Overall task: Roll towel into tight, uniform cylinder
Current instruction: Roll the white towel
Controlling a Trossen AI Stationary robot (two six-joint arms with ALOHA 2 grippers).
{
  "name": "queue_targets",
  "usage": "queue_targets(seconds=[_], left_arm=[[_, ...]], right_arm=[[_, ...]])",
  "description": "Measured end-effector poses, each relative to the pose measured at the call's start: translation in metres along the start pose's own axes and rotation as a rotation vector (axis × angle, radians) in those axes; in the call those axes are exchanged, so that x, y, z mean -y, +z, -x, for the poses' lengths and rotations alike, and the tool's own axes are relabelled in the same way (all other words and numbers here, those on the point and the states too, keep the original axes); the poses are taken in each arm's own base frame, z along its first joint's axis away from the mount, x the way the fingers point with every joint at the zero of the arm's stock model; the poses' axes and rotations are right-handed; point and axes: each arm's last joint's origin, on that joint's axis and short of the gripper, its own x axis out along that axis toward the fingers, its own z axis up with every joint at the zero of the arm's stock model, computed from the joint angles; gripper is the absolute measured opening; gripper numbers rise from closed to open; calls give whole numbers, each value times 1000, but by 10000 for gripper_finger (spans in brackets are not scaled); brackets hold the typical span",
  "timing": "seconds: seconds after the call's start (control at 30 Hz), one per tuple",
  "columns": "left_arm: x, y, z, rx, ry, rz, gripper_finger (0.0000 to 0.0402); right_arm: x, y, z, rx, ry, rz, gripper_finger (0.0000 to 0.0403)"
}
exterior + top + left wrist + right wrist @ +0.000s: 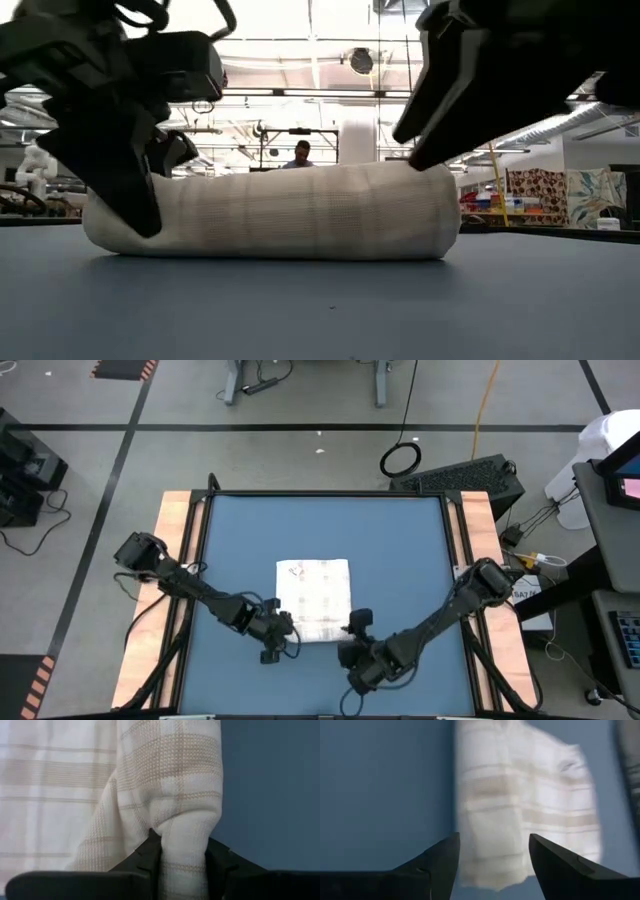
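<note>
From above we see the towel (314, 599), white with faint checks, lying mid-way on the blue surface (400, 550), its near edge rolled. The left gripper (281, 628) meets the roll's left end; the right gripper (356, 628) sits just beside its right end. At surface level the roll reads as a low cylinder, a person (301, 154) far behind. The left wrist view shows jaws pinching a fold of towel. The right wrist view shows jaws wide, holding nothing.
</note>
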Motion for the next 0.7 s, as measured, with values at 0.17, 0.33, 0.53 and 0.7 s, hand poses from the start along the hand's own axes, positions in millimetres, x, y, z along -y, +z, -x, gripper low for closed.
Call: queue_targets(seconds=[0.17,0.33,0.53,0.7], left_arm=[[-12,7,0,-33,-57,40,97],[-20,10,-1,-43,-77,59,98],[-21,11,-1,-43,-86,37,98],[-21,12,-1,-34,-85,18,98]], right_arm=[[-7,3,-6,51,-25,-8,229],[5,9,-17,21,34,-74,229],[22,11,-32,-67,126,-172,229],[34,10,-42,-146,197,-253,229]])
